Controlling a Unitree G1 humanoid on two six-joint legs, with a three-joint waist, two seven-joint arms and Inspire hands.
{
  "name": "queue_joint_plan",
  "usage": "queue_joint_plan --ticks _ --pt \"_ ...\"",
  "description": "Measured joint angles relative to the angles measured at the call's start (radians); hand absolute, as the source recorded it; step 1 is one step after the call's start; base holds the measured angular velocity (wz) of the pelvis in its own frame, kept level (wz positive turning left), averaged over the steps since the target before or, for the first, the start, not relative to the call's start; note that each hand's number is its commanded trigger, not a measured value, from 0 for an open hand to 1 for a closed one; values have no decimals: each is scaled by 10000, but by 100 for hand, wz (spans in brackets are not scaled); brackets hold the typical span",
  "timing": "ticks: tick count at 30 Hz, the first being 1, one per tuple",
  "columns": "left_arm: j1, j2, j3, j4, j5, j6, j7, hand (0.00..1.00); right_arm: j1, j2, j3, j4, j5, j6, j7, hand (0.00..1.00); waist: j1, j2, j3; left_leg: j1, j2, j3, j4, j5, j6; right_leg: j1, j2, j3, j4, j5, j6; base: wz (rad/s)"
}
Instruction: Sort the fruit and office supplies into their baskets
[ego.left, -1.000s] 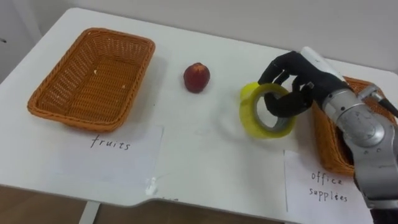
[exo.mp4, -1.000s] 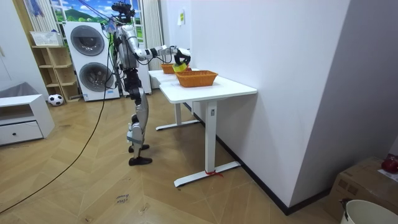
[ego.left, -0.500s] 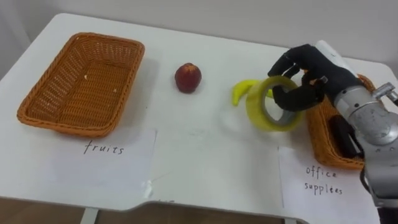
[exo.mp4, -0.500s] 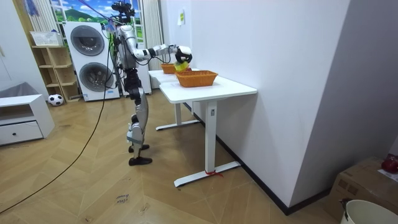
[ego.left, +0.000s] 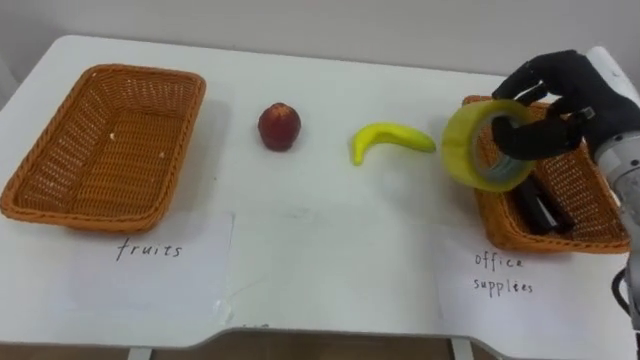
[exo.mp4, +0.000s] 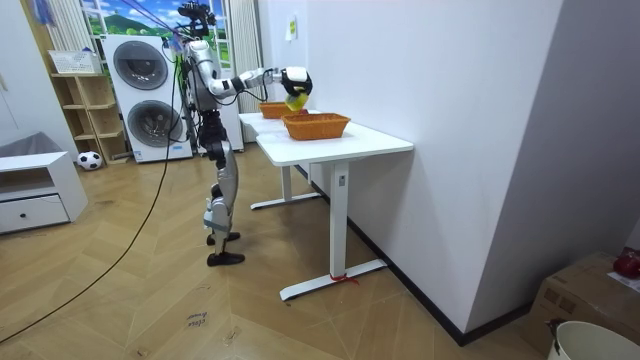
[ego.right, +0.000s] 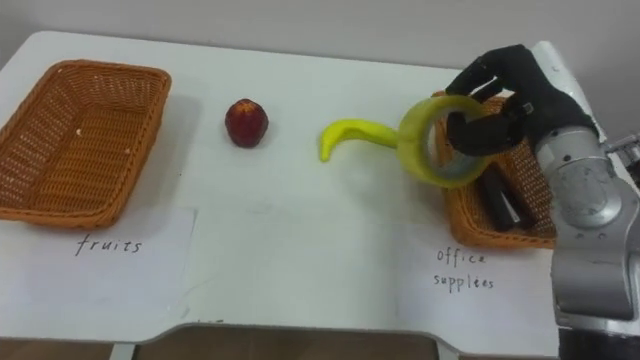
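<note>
Labels: two paper sheets on the near edge of the white table (ego.left: 330, 250), both handwritten. Left sheet (ego.left: 150, 265) reads "fruits", right sheet (ego.left: 500, 285) reads "office supplies" on two lines. Each lies just in front of its basket.

Containers: two wicker baskets.
- left basket (ego.left: 60, 150), far-left of the table: no fruit in it, just a couple of tiny pale specks on the bottom.
- right basket (ego.left: 540, 240), at the right edge: something dark and elongated (ego.left: 540, 210) lies inside, can't tell what or how many pieces.

Counts: 2 baskets, 2 sheets, 2 fruits, 1 tape roll.

Fruit, both on the bare tabletop between the baskets, well apart from each other:
- red round fruit (ego.left: 279, 126), nearer the left basket
- banana (ego.left: 390, 138), right of it, near the right basket's left rim but not touching it

Tape roll (ego.left: 487, 147): yellow, held on edge in the air over the left rim of the right basket, partly over the table, partly over the basket. Not resting on anything.

Right hand (ego.left: 565, 105): black thumb through the hole of the roll, the other fingers outside it, clamped on its ring, reaching in from the right.

Room view: robot stands upright at the table's side on the room view's left, right arm stretched out over the tabletop with the roll raised above the baskets.
</note>
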Motion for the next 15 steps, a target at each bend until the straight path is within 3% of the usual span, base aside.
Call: queue_joint_plan --ticks 15 --pt "295 -44 -10 -113 12 13 572 0 372 0 -587 837 439 62 -1168 100 -120 93 -54 48 -14 -4 5 0 1 -27 7 187 67 0 0 0"
